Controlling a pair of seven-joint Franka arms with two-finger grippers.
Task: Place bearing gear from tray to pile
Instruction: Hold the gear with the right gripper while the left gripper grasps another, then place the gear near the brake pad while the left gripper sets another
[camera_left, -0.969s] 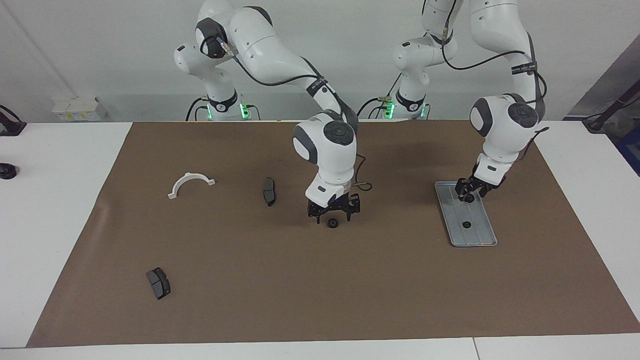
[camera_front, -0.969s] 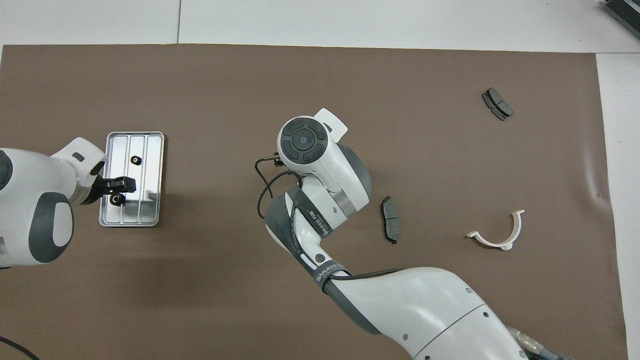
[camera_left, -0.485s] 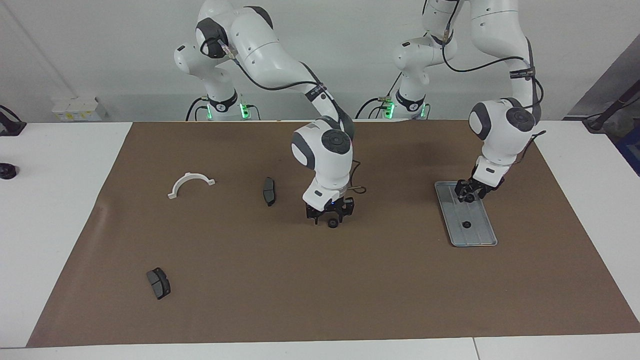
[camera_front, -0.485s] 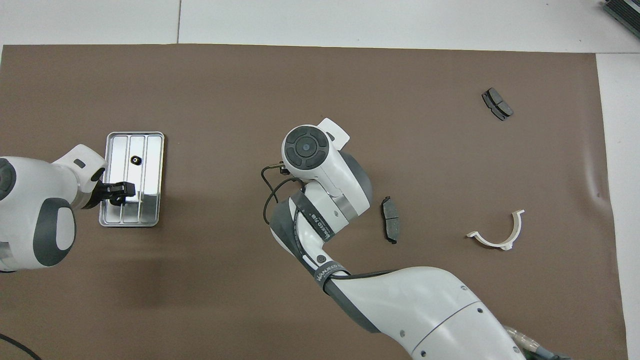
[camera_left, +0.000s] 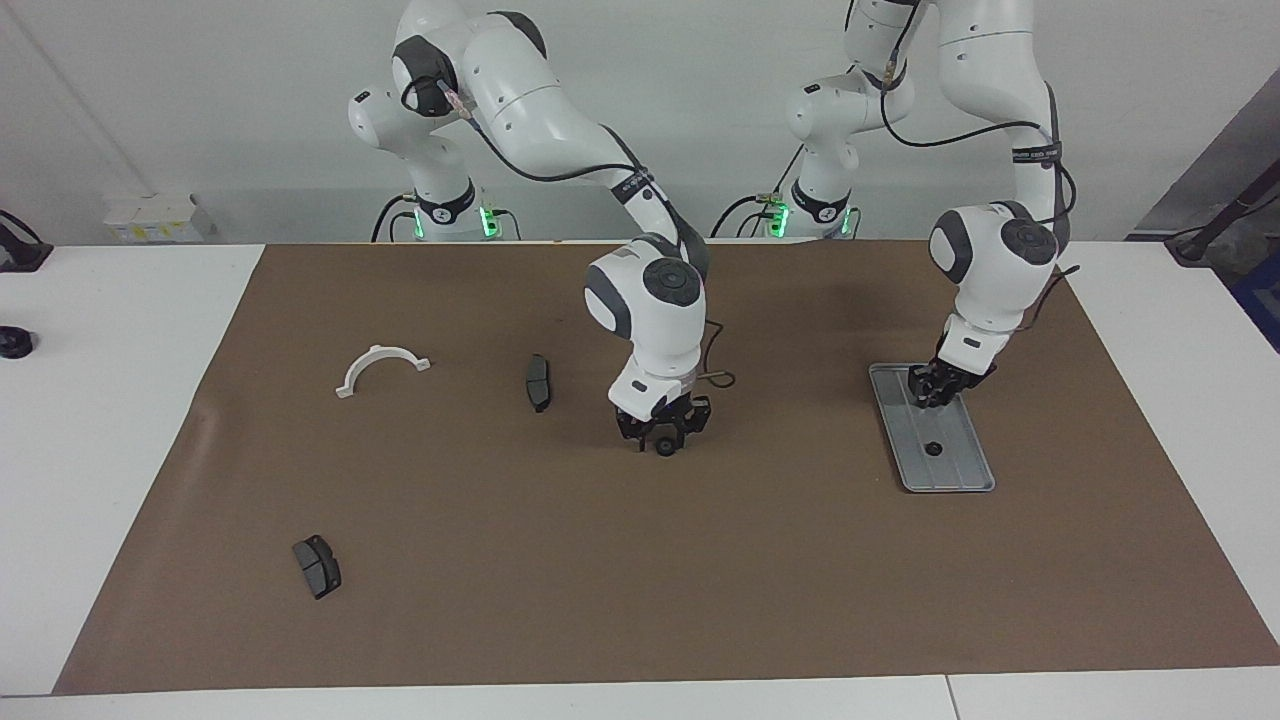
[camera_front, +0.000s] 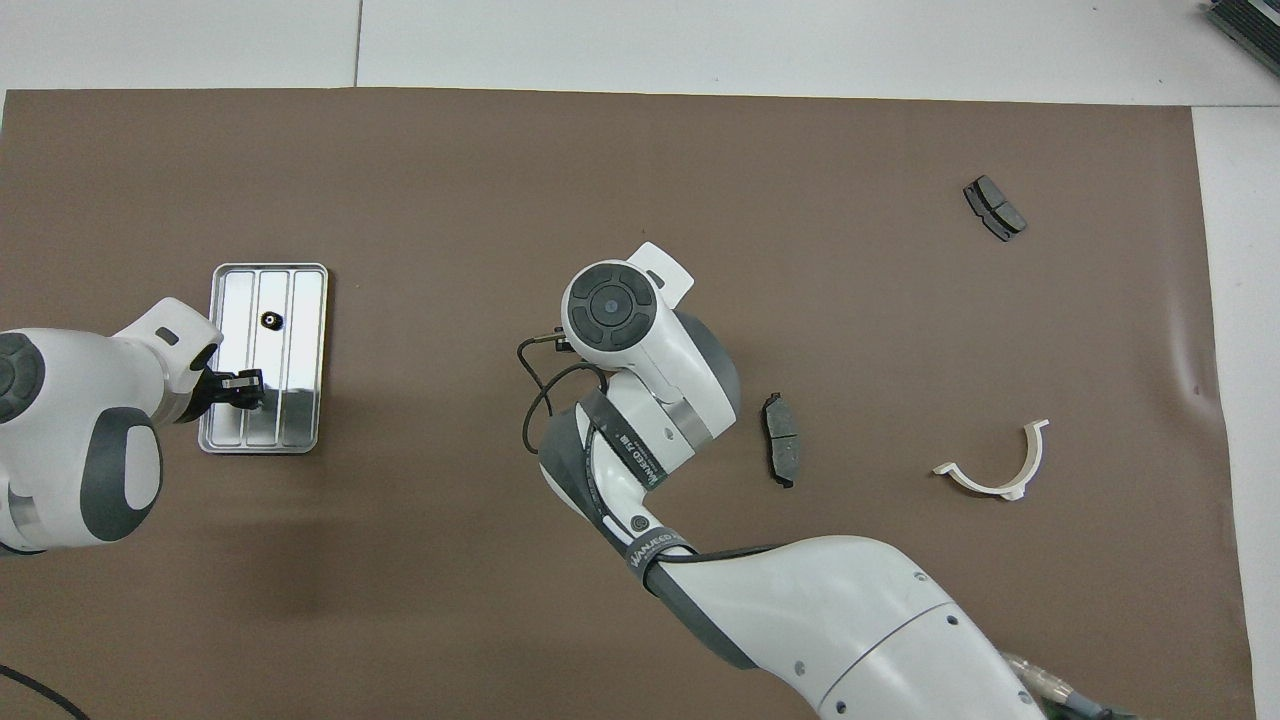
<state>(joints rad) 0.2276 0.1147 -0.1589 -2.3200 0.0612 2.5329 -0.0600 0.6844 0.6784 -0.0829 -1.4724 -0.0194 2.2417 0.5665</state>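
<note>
Silver tray (camera_left: 962, 470): left jaws (camera_left: 935, 392) grip one bearing gear; right jaws (camera_left: 663, 437), mid-worktop, closing around another; grip unclear.

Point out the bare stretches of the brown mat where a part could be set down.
Bare mat lies between the tray and the right gripper, and along the edge farthest from the robots, past the brake pad there. It is tighter around the white bracket and the second brake pad.
</note>
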